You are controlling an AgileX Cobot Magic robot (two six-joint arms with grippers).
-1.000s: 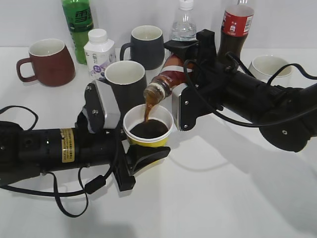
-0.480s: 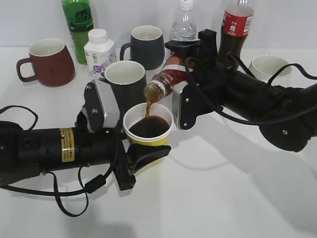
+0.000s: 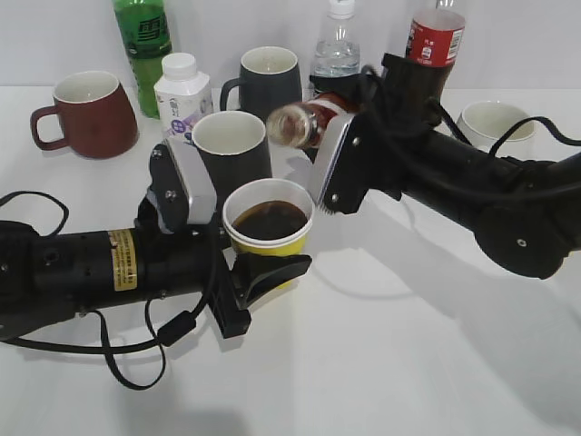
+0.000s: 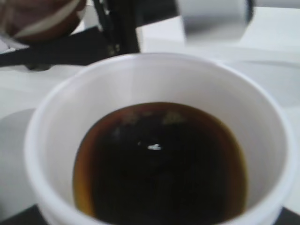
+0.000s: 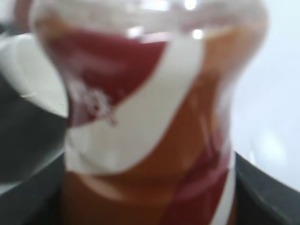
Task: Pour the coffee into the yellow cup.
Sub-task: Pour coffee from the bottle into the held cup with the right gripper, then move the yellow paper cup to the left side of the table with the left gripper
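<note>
The left pincer (image 3: 259, 272) is clamped around the lower body of the yellow cup (image 3: 268, 227), its dark fingers (image 3: 272, 272) wrapping the front of the cup well above the white tabletop (image 3: 390, 363). The cup stands upright, white inside, and holds dark coffee (image 4: 159, 161) that fills it well up the wall; the left wrist view shows the liquid with a lighter brown edge.

The right pincer (image 3: 331, 136) grips a coffee bottle (image 3: 304, 123) with a red and white label. The bottle lies nearly level, its open mouth pointing left, above and behind the cup's rim. No stream of liquid runs from it. In the right wrist view the bottle (image 5: 150, 117) fills the frame, blurred, with brown liquid visible inside.

Just behind the yellow cup stands a dark grey mug (image 3: 231, 145), and a second dark mug (image 3: 268, 82) is farther back. To the left are a brown mug (image 3: 86, 113), a small white bottle (image 3: 182, 91) and a green bottle (image 3: 143, 45). At the back stand a clear water bottle (image 3: 338, 45) and a cola bottle (image 3: 436, 36). A white cup (image 3: 495, 123) sits at the right, behind the right arm.
</note>
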